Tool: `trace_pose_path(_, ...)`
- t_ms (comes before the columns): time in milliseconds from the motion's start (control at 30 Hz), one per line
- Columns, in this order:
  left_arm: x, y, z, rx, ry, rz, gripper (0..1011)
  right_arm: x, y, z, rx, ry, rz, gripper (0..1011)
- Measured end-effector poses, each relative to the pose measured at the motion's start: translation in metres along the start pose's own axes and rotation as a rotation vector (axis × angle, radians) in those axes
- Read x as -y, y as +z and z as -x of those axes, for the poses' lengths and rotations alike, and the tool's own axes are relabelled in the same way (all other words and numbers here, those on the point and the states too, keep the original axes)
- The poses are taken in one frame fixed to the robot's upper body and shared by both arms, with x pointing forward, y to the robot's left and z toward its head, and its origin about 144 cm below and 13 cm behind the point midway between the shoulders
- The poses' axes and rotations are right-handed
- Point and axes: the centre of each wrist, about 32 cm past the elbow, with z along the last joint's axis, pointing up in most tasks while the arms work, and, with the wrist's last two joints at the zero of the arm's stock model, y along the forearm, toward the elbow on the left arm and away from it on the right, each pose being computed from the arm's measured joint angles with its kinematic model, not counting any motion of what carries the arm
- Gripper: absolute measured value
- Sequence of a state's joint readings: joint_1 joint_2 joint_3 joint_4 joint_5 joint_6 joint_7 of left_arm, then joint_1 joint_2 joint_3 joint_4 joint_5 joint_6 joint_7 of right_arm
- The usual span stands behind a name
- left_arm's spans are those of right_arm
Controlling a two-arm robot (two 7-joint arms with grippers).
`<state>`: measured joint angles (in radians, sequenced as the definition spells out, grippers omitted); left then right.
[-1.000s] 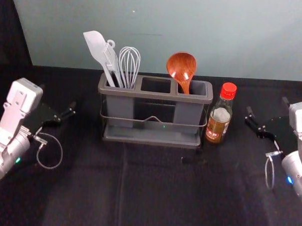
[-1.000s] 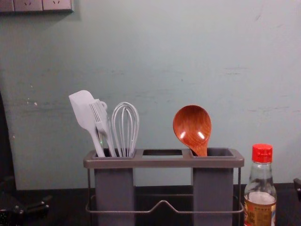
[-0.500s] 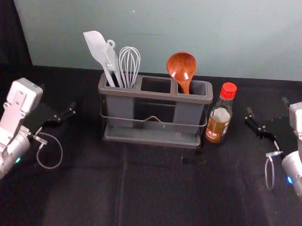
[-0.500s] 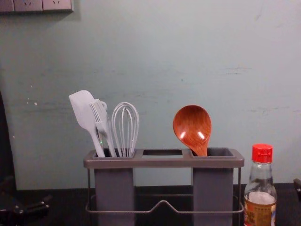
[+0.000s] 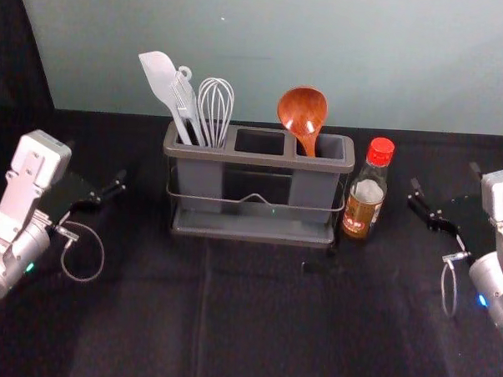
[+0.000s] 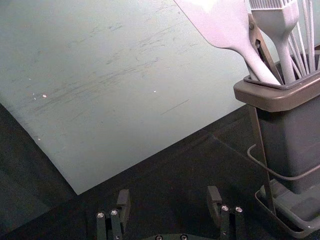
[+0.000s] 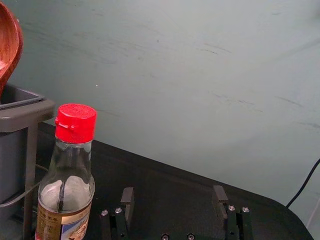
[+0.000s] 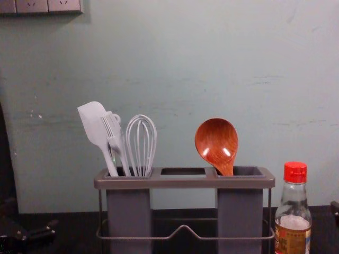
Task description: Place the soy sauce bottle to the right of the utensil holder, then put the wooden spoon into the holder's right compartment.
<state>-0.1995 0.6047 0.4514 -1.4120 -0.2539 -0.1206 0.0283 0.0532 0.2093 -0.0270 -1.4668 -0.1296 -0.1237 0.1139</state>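
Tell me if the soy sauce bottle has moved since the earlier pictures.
No, the soy sauce bottle stands just right of the utensil holder, as before.

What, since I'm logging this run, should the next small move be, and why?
I'd probably ease the open, empty right claw away: the bottle stands right of the holder, and the spoon sits in its right compartment.

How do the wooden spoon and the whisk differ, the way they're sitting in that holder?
The wooden spoon is glossy reddish brown, while the whisk is pale grey. The spoon ends in one solid, rounded bowl; the whisk ends in an open cage of loops. The spoon has the right compartment to itself, whereas the whisk shares the left one with other utensils. Both stand head up in the holder.
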Motion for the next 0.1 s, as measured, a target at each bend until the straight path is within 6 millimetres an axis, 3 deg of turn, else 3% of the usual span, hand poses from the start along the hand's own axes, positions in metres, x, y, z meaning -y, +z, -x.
trace_pose_path(100,0.0000,0.0000,0.0000,0.000,0.000,0.000,1005,0.0000,0.0000,0.0000,0.000,0.000,0.000,1002)
